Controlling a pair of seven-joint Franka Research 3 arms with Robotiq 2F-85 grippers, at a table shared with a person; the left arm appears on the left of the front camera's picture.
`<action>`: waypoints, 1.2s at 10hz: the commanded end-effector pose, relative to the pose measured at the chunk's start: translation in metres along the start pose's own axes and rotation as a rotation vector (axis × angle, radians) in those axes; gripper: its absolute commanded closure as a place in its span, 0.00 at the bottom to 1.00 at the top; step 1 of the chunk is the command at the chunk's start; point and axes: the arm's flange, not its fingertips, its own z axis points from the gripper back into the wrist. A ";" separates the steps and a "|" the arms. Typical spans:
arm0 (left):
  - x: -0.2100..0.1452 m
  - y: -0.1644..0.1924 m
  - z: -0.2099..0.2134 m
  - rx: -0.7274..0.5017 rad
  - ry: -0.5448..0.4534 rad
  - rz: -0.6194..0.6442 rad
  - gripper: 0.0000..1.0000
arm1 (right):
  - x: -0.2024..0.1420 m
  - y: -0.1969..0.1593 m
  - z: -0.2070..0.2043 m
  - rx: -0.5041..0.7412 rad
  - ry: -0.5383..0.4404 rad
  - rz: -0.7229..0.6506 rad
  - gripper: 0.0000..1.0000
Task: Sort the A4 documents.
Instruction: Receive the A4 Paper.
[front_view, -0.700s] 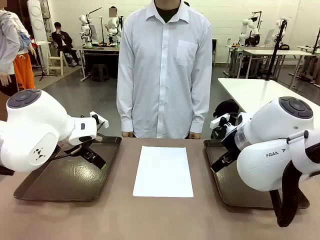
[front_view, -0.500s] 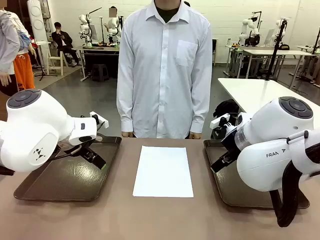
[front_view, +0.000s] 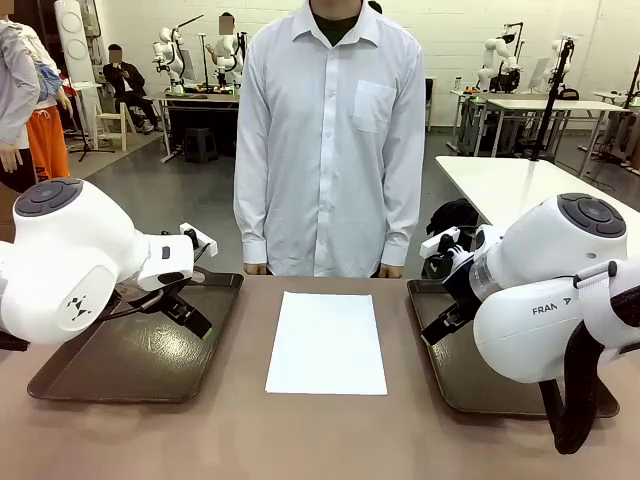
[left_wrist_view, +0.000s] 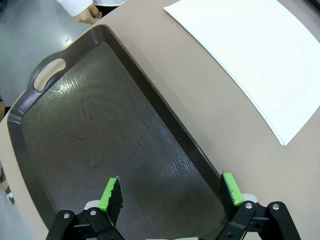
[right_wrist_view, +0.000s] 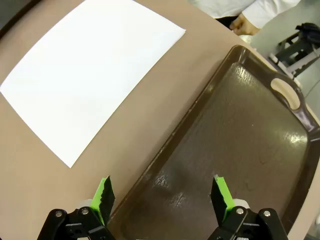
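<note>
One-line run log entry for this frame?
left gripper: open, above left tray | right gripper: open, above right tray | A4 documents: on table between trays | person: standing at far side

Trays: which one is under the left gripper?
The left-hand tray, left of the A4 documents; the open left gripper hangs above it. The right-hand tray lies right of the sheets, under the right gripper.

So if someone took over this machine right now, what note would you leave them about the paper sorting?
Left tool: open, holding nothing, above the left tray.
Right tool: open, holding nothing, above the right tray.
The A4 documents lie stacked on the table between the trays.
Done: nothing sorted yet.
Left: presumably every sheet goes to a tray.
</note>
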 end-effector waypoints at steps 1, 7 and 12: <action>0.000 0.000 0.000 0.000 -0.001 0.002 0.00 | 0.000 0.000 0.000 0.000 0.000 -0.001 0.00; 0.000 0.000 0.000 0.000 -0.001 0.002 0.00 | 0.000 0.000 0.000 0.000 0.000 -0.001 0.00; -0.054 0.077 0.060 -0.061 -0.070 0.190 0.00 | -0.081 -0.076 0.101 0.154 -0.143 -0.140 0.00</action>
